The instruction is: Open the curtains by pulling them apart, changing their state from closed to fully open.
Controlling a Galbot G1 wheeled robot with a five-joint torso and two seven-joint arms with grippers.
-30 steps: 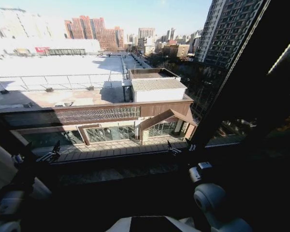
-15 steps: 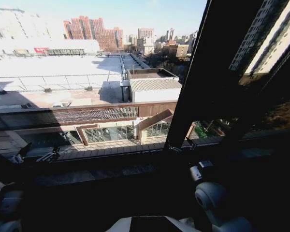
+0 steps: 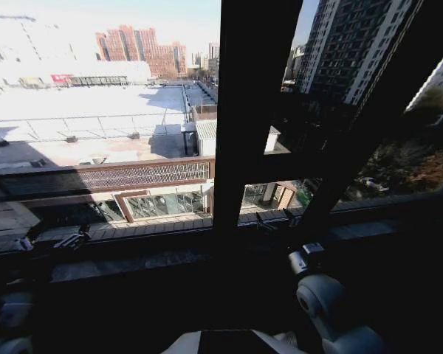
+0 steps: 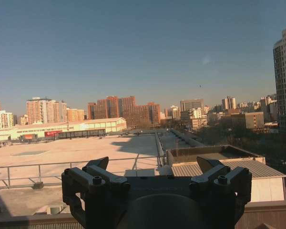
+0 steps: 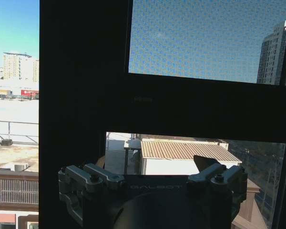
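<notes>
Glass fills most of the head view, with the city outside and a dark window frame (image 3: 255, 110) standing up the middle. No white curtains can be seen in front of the pane, so I think they are already pulled to the sides, out of the picture. The left gripper (image 3: 72, 239) sits low at the lower left by the sill, fingers spread and holding nothing. The right gripper (image 3: 275, 220) sits low near the middle, also spread and empty. Both are close to the window, so a push forward could bump the glass or frame.
</notes>
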